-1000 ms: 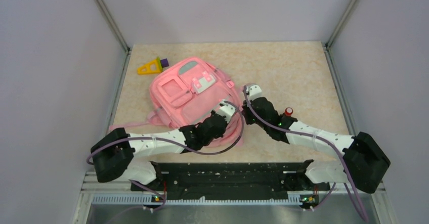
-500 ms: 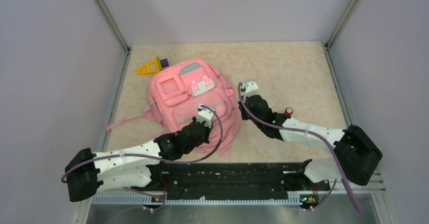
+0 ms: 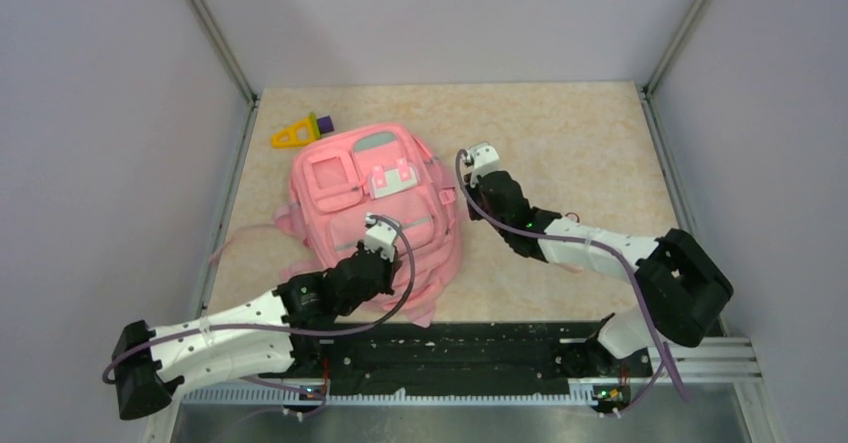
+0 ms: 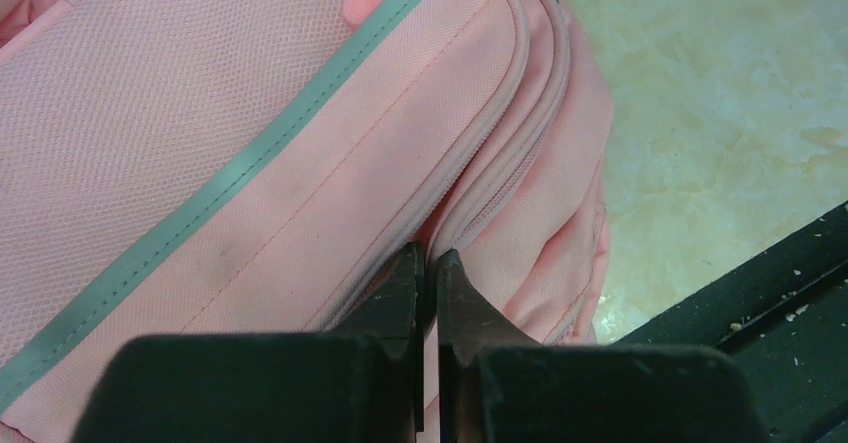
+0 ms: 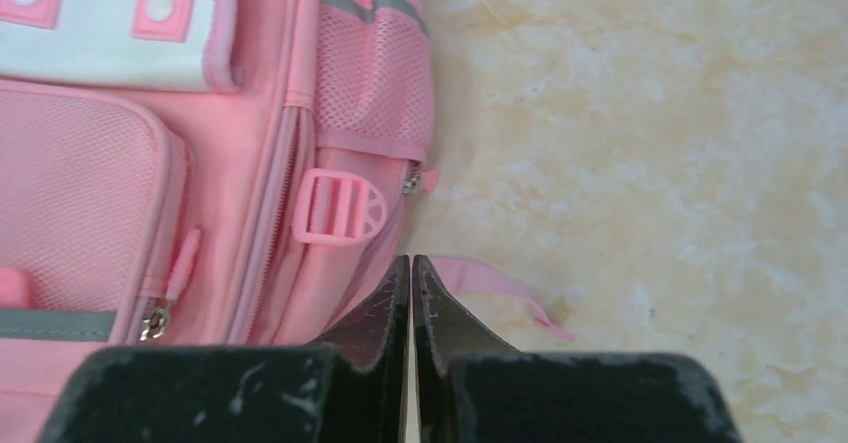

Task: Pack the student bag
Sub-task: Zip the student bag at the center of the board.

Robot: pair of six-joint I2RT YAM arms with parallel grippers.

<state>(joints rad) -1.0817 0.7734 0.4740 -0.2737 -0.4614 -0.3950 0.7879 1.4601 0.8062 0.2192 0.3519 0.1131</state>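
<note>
The student bag (image 3: 345, 178) is a pink backpack lying flat with its front up on the left half of the table. My left gripper (image 3: 378, 231) rests on its near front panel. In the left wrist view the jaws (image 4: 427, 258) are shut on a fold of the bag (image 4: 250, 143) beside a zipper seam. My right gripper (image 3: 463, 181) is at the bag's right side. In the right wrist view it (image 5: 411, 261) is shut and empty, just below a pink buckle (image 5: 340, 208) and next to a thin pink strap (image 5: 490, 281).
A yellow triangle (image 3: 291, 135) and a purple block (image 3: 323, 122) lie at the far left, close to the bag's top edge. Grey walls close the table on the left, the back and the right. A black rail (image 3: 450, 348) runs along the near edge.
The left arm has drawn back and to the left, and the bag has slid and turned with it. The right gripper has moved farther away and left along the bag's right side.
</note>
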